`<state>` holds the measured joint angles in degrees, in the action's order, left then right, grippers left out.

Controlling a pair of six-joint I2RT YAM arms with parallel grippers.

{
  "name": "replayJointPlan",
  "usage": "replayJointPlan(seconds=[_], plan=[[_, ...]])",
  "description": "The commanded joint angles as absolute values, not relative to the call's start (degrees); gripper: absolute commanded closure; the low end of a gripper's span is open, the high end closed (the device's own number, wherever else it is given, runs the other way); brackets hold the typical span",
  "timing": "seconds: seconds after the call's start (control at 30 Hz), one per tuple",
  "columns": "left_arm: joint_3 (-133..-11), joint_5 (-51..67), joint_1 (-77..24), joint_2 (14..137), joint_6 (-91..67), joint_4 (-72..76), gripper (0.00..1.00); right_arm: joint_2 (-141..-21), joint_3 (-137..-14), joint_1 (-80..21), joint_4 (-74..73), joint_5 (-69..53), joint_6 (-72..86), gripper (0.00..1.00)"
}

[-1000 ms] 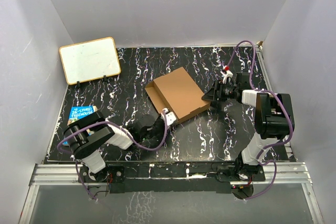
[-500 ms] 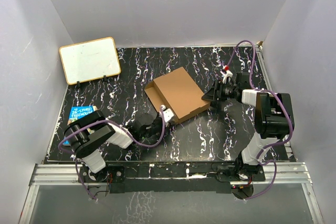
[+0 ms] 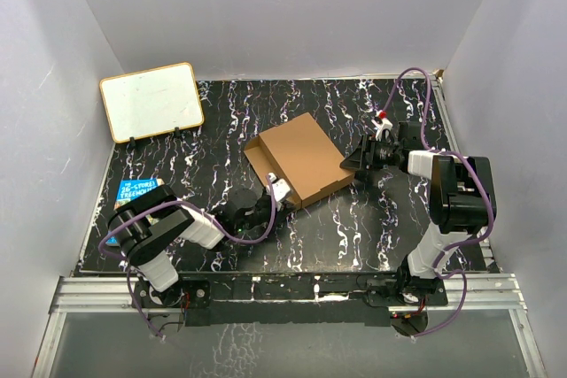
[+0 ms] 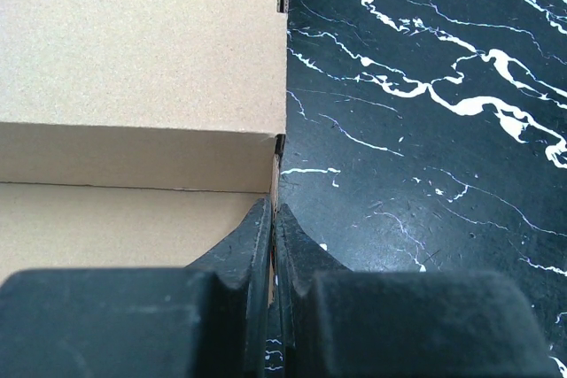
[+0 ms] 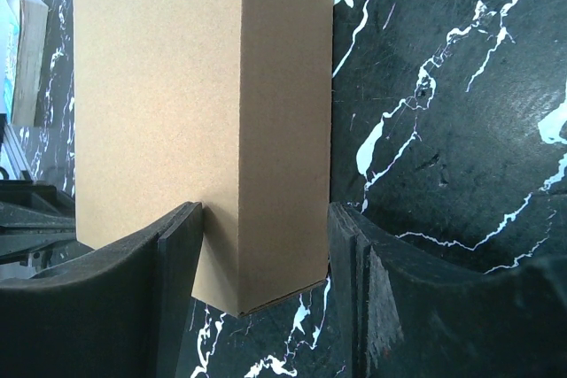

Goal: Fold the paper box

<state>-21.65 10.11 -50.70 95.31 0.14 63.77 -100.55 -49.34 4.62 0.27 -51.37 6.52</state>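
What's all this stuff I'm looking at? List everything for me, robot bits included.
paper box: one, brown, shallow, middle of the table.
white board: one, white with a tan frame, propped at the far left.
book: one, blue cover, left edge of the table.
table: one, black with white veins.
cables: at least two, purple, looped along the arms.
left arm: one, black and white, near left.
right arm: one, black and white, near right.
left fingers: two, black, shut, tips at the box's near corner.
right fingers: two, black, open around the box's right end.
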Motion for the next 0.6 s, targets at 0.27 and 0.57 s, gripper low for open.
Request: replayJointPlan(seconds=[0.27, 0.57], plan=[[-26.61, 11.40, -50.24, 92.82, 0.01, 54.09, 1.00, -101.99, -50.05, 5.01, 0.09, -46.65, 2.82, 0.41], [-33.12, 10.28, -50.23, 90.56, 0.98, 40.16, 1.00, -101.74, -50.05, 4.63, -0.08, -47.32, 2.14, 0.43]])
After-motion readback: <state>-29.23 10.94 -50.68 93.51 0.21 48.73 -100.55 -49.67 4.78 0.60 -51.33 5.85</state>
